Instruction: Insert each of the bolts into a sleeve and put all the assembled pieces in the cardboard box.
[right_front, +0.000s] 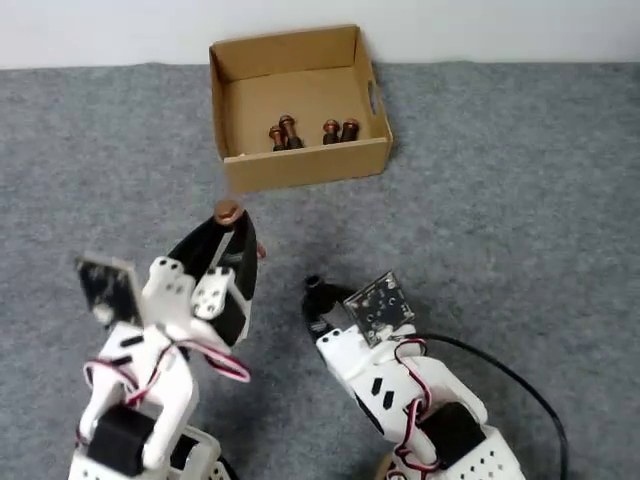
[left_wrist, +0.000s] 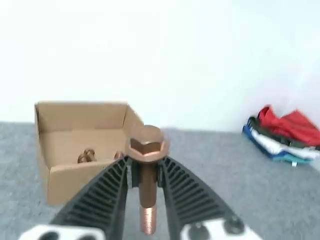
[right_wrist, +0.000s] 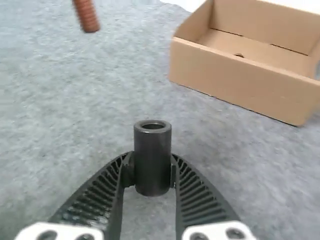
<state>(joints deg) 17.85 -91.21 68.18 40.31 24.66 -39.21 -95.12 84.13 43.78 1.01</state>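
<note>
My left gripper (left_wrist: 145, 172) is shut on a copper bolt (left_wrist: 146, 165), head up and threaded end down; from above the bolt head (right_front: 228, 212) shows at the left gripper (right_front: 232, 232), just in front of the cardboard box (right_front: 300, 168). The right gripper (right_wrist: 151, 172) is shut on a black sleeve (right_wrist: 152, 157), upright with its bore facing up; it shows in the high view as the sleeve (right_front: 313, 286) to the right of the bolt. The bolt's threaded tip (right_wrist: 86, 15) hangs apart from the sleeve. Several assembled pieces (right_front: 310, 132) lie in the box.
Grey carpet (right_front: 500, 200) covers the table. The box (left_wrist: 80, 145) stands open at the back centre, against a white wall. A pile of folded cloth (left_wrist: 285, 135) lies far off to one side in the left wrist view.
</note>
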